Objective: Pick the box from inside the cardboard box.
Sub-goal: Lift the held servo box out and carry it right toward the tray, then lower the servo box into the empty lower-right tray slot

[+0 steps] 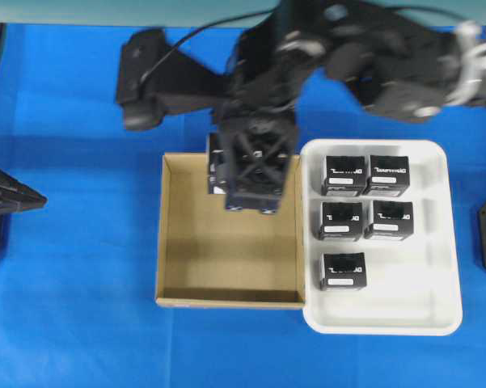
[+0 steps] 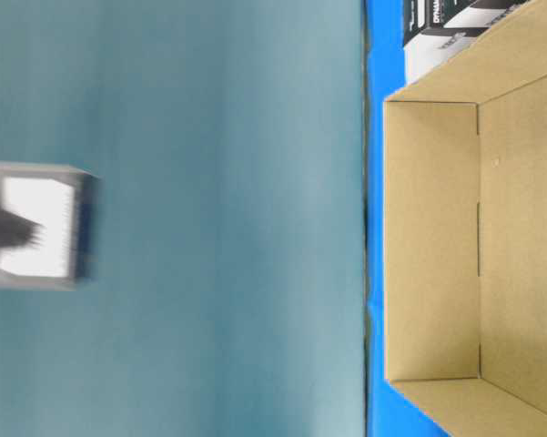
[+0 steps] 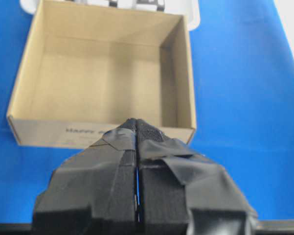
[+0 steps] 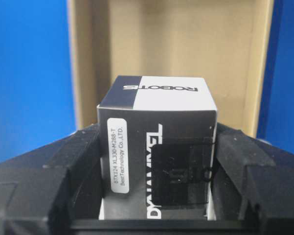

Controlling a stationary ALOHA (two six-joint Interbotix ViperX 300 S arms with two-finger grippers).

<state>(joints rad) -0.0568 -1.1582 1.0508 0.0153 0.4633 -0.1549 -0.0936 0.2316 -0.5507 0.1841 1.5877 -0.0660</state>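
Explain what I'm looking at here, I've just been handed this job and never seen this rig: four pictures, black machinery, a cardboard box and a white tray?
These are two robot arms at a blue table, filmed by four cameras at one moment. The overhead view looks straight down. Another camera sits at table level, its picture turned sideways. One camera rides on each arm's wrist.

On the table lie a shallow cardboard box and, beside it, a white tray holding five small black boxes.

The right tool is closed on a sixth black box, over the far end of the cardboard box. The blur overhead suggests the arm is moving. No other box shows inside the cardboard box.

The left tool is shut and empty, well away from the cardboard box.
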